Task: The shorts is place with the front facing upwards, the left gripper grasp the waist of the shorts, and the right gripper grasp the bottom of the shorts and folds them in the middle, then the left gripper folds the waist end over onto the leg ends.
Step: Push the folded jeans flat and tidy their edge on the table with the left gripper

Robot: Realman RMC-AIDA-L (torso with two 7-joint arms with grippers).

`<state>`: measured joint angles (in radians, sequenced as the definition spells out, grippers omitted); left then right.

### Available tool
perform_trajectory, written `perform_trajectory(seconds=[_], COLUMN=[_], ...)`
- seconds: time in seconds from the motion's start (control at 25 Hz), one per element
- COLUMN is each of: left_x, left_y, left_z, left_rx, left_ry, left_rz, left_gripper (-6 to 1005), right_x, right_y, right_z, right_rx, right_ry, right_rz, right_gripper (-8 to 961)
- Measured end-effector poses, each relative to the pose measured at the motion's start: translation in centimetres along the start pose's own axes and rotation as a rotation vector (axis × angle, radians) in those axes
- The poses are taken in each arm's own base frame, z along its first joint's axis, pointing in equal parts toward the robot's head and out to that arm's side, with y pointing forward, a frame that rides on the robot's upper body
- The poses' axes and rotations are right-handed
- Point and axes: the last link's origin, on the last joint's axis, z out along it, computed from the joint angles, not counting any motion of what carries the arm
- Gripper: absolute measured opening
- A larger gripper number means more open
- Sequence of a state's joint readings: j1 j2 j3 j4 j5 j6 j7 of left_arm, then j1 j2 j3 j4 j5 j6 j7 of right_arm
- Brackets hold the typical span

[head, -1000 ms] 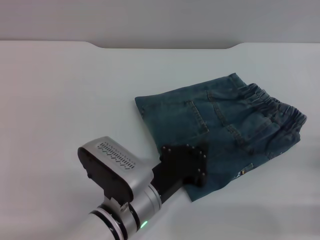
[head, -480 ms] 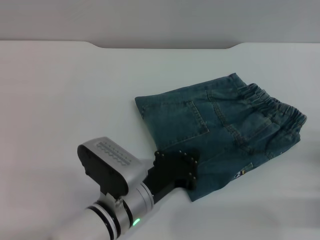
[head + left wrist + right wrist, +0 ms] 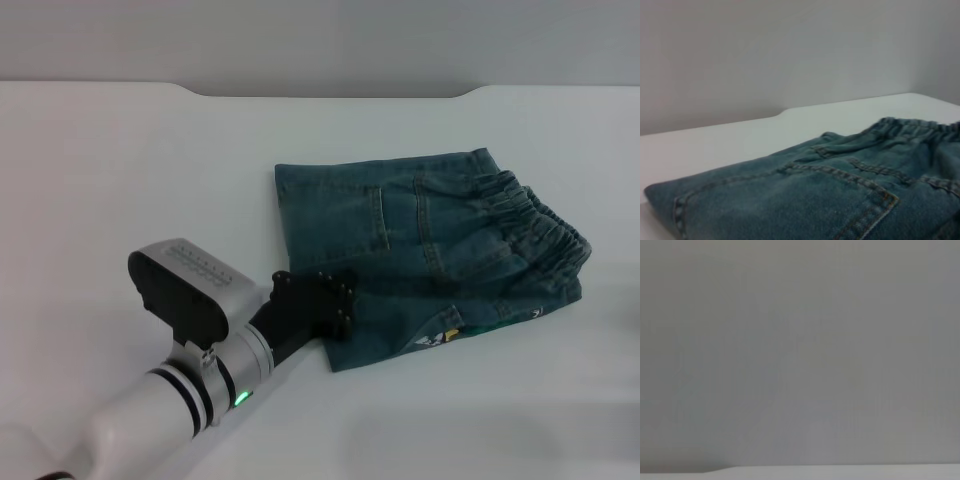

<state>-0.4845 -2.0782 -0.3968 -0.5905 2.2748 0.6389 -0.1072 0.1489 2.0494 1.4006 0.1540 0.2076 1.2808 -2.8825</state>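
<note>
The blue denim shorts (image 3: 440, 250) lie folded on the white table (image 3: 130, 170), back pockets up, with the elastic waistband (image 3: 545, 225) at the right end. My left gripper (image 3: 338, 306) reaches in from the lower left and sits on the near-left edge of the shorts, and the cloth moves with it. Its black body hides the fingers. The left wrist view looks low across the shorts (image 3: 840, 195) from close up. The right gripper is out of view, and its wrist view shows only a grey wall.
The table's far edge has a raised notch (image 3: 330, 93) along the grey wall. My silver left forearm (image 3: 190, 300) covers the lower-left part of the table.
My left gripper has moved toward the upper left. The shorts' near corner came with it, and the whole garment turned and slid left.
</note>
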Motion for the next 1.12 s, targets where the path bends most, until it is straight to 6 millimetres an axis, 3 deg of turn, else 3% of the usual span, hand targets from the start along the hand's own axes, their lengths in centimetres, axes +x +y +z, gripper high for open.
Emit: perform_trajectory(seconds=[0.72,0.88,1.0,1.12], left_x=[2.4,2.8,3.0,3.6], left_y=[-2.7,-2.5,-2.1,-3.5], left_z=[1.7,1.8,-0.1,-2.2], left_rx=[0.040,0.034,0.053,0.164], left_ry=[0.030,0.046,0.170,0.300], left_rz=[0.069,0.065,0.040,0.057], left_gripper=[78,86,92,98], right_x=[0.2,0.3,0.4,0.5], right_y=[0.4,0.4,0.3,0.3], right_z=[-0.2,-0.3,-0.6,-0.8], right_rx=[-0.003,-0.002,0.002,0.006], right_ry=[0.004,0.006,0.012,0.017], right_rz=[0.009,0.008,0.009,0.010], right_gripper=[8,10,11,13])
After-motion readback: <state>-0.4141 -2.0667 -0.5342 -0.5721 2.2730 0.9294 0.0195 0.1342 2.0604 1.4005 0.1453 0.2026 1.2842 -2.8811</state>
